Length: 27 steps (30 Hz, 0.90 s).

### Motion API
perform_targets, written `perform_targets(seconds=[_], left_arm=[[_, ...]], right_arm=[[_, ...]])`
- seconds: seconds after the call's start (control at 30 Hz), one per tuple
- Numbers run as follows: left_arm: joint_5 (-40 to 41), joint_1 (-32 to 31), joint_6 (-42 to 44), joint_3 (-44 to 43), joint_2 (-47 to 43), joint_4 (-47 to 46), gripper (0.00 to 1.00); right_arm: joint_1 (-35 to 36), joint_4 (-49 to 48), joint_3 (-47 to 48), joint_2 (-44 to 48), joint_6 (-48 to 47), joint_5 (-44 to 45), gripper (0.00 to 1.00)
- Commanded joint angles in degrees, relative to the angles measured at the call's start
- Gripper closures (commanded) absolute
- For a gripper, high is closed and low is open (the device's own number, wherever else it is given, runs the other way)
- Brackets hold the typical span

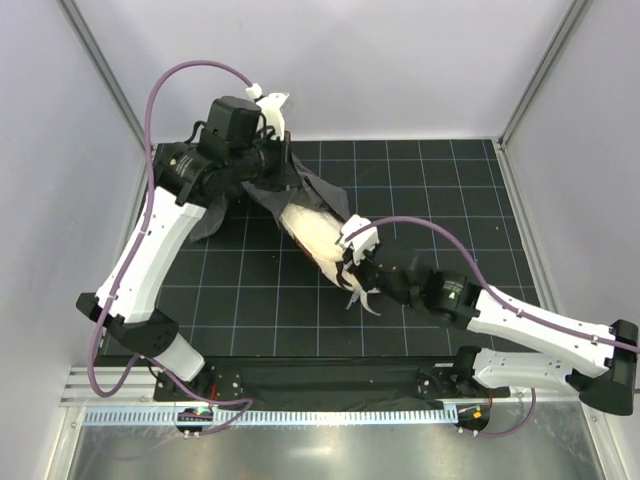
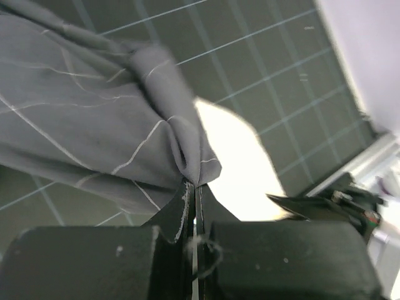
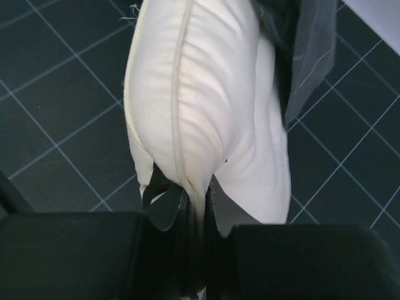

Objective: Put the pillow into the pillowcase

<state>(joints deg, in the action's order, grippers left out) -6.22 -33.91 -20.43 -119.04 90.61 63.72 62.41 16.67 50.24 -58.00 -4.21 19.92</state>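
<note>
I could make out no lettering or tag on either cloth from these views. My left gripper (image 2: 197, 187) was pinched tight on a bunched fold of the pillowcase (image 2: 81, 125), holding it up at the far left of the dark gridded mat (image 1: 450, 200). My right gripper (image 3: 200, 200) was closed on the piped seam at the near end of the pillow (image 3: 200, 94). The pillow ran diagonally across the middle of the mat, its far end tucked under the grey cloth. The left arm (image 1: 160, 240) crossed the mat's left side, its purple cable (image 1: 190, 70) arching overhead.
</note>
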Motion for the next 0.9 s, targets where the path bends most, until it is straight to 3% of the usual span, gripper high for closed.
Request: perform_targets(seconds=[0.0,0.13,0.4,0.53,0.6,0.77,0.87], left_arm=[[-9.33,-4.31,-0.58,-9.17,-3.6,-0.54,1.0],[-14.77,-7.22,-5.22,-15.42,-4.56,-1.75,1.0],[-24.1,-7.31,-20.34,-14.64,-10.97,-21.49,1.0],[-23.16,-8.79,-29.22,-5.54,-12.99,-34.16,1.0],[-19.46,-14.41,-31.08,-2.35,-12.91,-40.05,1.0],[-13.47,-26.53,-31.43,-6.27,-3.98,-41.75,1.0],[-14.52,-27.61,-31.78,-8.3,-0.97,-40.62,1.0]], right_arm=[[-0.01,-5.33,10.73,2.19,0.87,3.02,0.96],[-0.19,-3.05,19.44,2.36,0.69,3.72,0.96],[-2.03,6.79,37.55,2.19,2.89,3.02,0.96],[-2.03,2.42,32.31,1.92,3.94,2.23,0.96],[-2.12,-1.18,27.66,0.87,4.12,1.35,0.96],[-2.29,-7.96,25.7,-7.02,7.72,-0.32,0.96],[-2.91,-9.98,24.91,-7.4,9.47,-1.46,0.96]])
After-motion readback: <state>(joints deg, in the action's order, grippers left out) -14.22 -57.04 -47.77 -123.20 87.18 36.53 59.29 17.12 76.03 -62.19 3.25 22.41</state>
